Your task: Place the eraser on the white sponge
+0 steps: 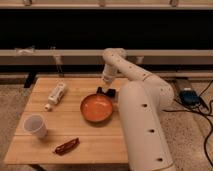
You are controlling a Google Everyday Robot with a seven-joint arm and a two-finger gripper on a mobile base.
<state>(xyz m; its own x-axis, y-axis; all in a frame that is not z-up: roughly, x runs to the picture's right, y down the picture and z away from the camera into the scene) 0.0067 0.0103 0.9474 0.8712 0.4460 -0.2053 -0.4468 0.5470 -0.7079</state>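
My gripper (pixel 105 90) is low above the tabletop just behind the far rim of the orange bowl (pixel 97 108), hanging from the white arm that arches over from the right. A small black block, the eraser (pixel 111 92), lies right at the gripper's tip. I cannot make out whether it is held. The white sponge is hidden: my arm's thick link covers the table to the right of the bowl.
On the wooden table (pixel 55 127) a white tube-like bottle (pixel 55 94) lies at the back left. A white cup (pixel 35 125) stands at the front left, with a dark brown wrapped bar (pixel 66 145) near the front edge. A dark wall with rails runs behind.
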